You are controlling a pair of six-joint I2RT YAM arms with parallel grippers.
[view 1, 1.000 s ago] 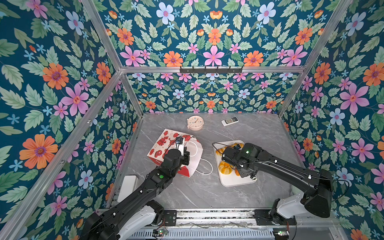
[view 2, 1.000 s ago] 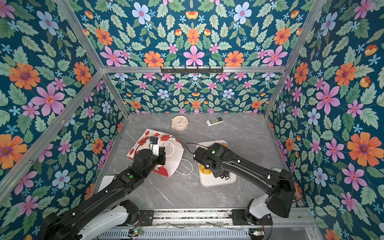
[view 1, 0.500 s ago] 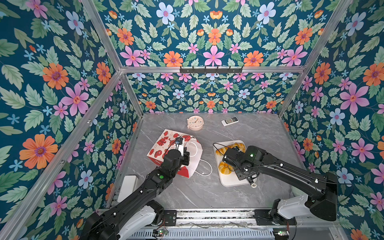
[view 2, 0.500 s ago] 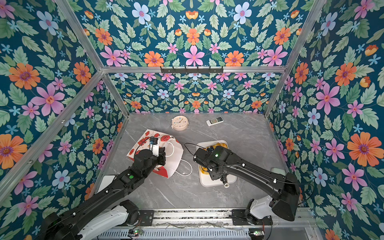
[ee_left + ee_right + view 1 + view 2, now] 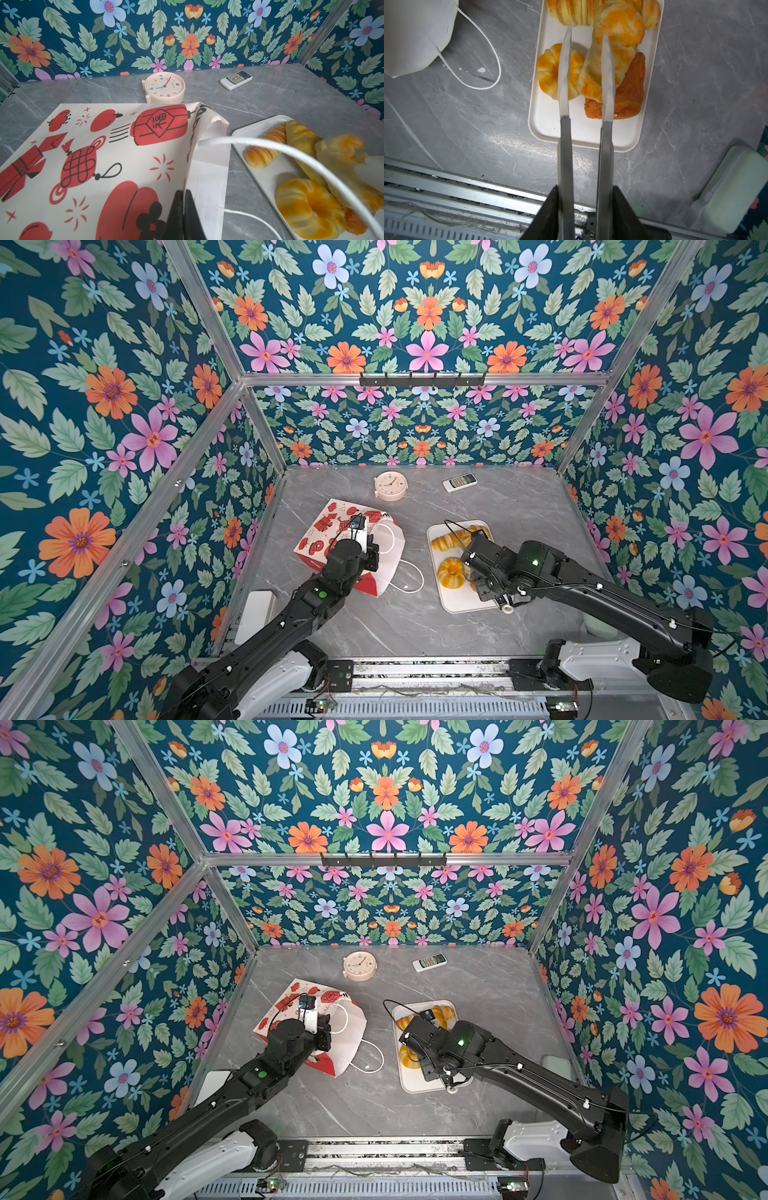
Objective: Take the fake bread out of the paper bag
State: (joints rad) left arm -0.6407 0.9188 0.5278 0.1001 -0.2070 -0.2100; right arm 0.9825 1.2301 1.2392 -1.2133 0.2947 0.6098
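The left claw (image 5: 184,207) is pinching the rim of the paper bag (image 5: 332,531) on the table's left, while the right claw (image 5: 586,33) hangs spread over the fake bread (image 5: 608,60) on the white tray (image 5: 583,133), whose long axis runs near to far

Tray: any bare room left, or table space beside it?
The tray is bare only at its near end, below the brown pastry; its far half is crowded. Bare table lies between the paper bag and tray, crossed by the bag's cord handle.

left fingers (image 5: 184,209) pinched together, right fingers (image 5: 564,68) parted
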